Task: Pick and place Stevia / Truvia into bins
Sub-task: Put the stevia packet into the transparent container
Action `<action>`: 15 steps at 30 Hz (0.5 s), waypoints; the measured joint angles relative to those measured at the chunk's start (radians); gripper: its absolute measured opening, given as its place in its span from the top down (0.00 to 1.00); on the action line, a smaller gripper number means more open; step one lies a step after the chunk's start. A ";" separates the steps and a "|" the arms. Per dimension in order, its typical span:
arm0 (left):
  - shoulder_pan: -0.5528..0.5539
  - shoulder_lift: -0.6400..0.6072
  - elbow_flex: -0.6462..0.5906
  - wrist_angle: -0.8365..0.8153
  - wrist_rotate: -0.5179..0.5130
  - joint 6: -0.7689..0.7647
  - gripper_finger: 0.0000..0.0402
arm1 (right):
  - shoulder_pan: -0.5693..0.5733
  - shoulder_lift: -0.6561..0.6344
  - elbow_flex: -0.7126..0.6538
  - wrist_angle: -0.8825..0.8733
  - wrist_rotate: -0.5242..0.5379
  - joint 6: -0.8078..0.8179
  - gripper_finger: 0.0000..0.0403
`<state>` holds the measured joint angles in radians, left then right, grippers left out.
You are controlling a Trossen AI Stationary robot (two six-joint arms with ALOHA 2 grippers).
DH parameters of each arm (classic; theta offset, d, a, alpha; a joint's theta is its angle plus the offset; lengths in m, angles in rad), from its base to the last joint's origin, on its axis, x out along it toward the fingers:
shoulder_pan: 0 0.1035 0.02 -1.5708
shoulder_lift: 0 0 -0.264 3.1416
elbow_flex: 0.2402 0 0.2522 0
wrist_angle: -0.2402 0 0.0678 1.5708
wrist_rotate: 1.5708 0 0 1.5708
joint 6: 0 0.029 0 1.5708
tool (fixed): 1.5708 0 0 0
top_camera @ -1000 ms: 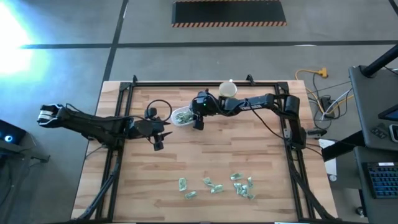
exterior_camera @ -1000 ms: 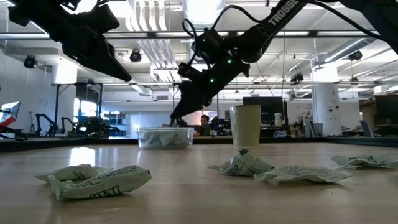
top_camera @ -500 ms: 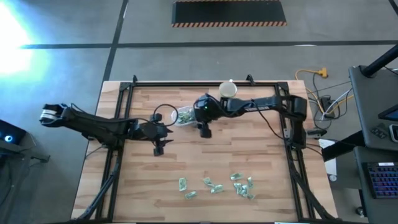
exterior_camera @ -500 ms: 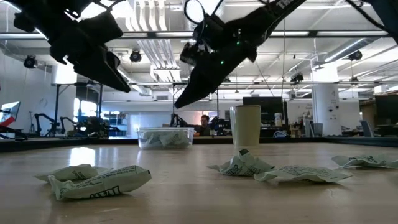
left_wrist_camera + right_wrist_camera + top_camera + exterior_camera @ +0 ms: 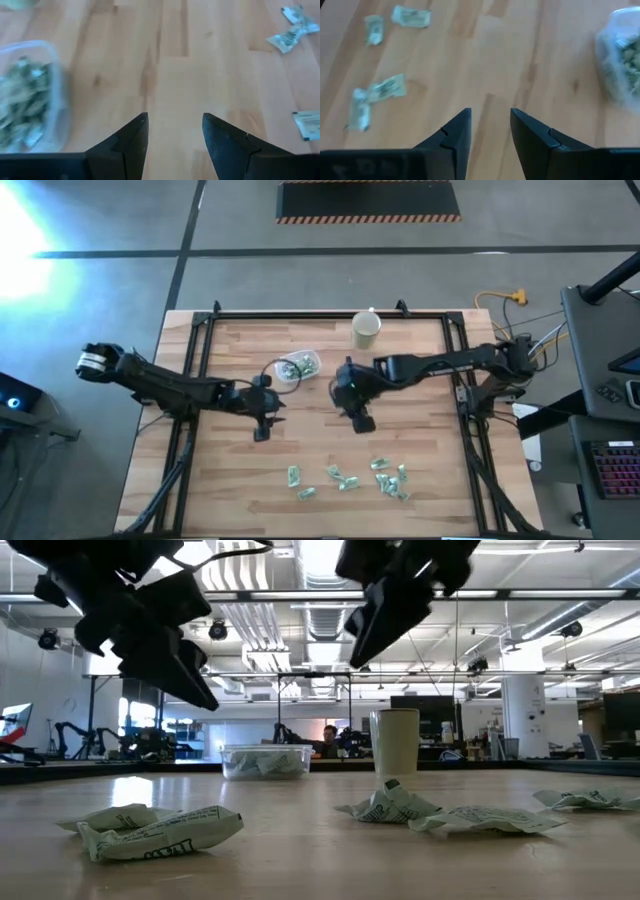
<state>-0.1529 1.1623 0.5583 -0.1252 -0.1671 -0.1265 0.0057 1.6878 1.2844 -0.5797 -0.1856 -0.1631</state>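
Several pale green and white Stevia sachets (image 5: 345, 478) lie scattered flat on the wooden table near its front edge, and show again in the low view (image 5: 160, 830). The bin (image 5: 298, 367), a clear shallow tub, stands toward the table's far edge holding more sachets. My left gripper (image 5: 262, 430) hangs open above bare wood, on the near left side of the bin. My right gripper (image 5: 362, 422) hangs open above bare wood between the bin and the loose sachets. In the wrist views, nothing lies between the left fingers (image 5: 175, 120) or the right fingers (image 5: 490, 117).
A beige paper cup (image 5: 366, 329) stands upright behind the bin near the far edge. A black frame (image 5: 330, 313) runs along the table's far and side edges. Bare wood lies between the bin and the sachets.
My right gripper has left the bin, risen, and swung toward the table's near edge and a little to the right, tipping more steeply down. My left gripper has sunk a little and crept toward the near right. The bin and loose sachets have stayed put.
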 joint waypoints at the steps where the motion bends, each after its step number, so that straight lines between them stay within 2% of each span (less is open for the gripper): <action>1: -0.015 0.015 0.000 0.007 0.000 0.000 0.57 | 0.020 -0.013 -0.006 -0.009 0.009 0.011 0.69; 7: -0.110 0.108 0.006 0.056 0.001 0.001 0.57 | 0.124 -0.094 -0.083 -0.005 0.040 0.075 0.71; 15: -0.244 0.215 0.036 0.139 -0.001 0.007 0.57 | 0.217 -0.193 -0.241 0.052 0.147 0.164 0.73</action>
<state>-0.3968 1.3775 0.5938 0.0136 -0.1680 -0.1192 0.2223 1.4948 1.0433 -0.5273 -0.0388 0.0012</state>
